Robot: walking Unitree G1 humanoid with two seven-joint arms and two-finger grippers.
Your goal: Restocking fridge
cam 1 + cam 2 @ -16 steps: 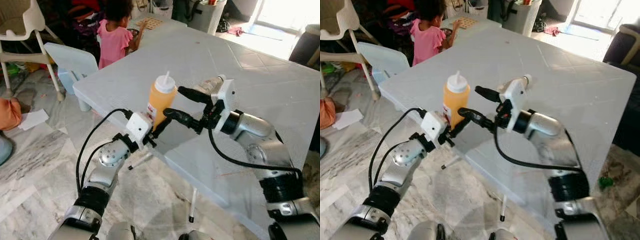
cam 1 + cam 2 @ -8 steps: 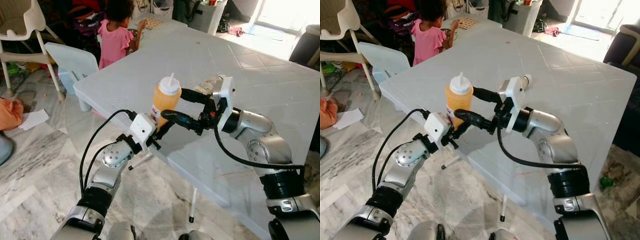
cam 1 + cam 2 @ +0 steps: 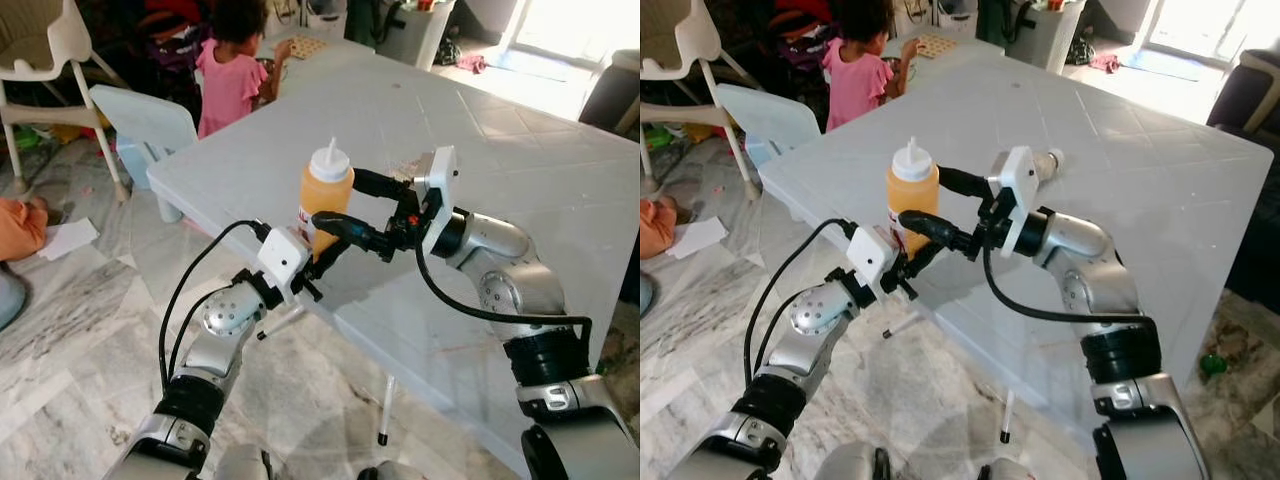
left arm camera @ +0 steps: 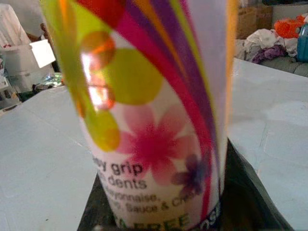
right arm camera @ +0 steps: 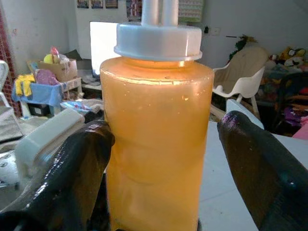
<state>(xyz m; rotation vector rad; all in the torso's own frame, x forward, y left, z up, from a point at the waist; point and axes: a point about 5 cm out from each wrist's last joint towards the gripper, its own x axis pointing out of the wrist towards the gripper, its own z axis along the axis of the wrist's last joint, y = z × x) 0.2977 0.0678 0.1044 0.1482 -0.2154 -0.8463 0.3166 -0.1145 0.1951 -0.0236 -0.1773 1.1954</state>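
Squeeze bottle between two pincers on the white counter

The orange squeeze bottle [image 3: 325,195] stands upright near the counter [image 3: 520,170] edge. The left pincer [image 3: 322,262] grips its lower part; the right pincer [image 3: 338,202] is wide around its body, one finger touching.

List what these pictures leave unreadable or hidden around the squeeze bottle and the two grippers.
- Squeeze bottle base: hidden in the left eye view by the left gripper.
- Label wording: cut off by the lower edge of the left wrist view.
- Nozzle tip: cut off by the top edge of the right wrist view.
- Right gripper contact: its fingers flank the bottle, but whether they touch it cannot be told.
- Left gripper's finger spread: covered by the bottle.
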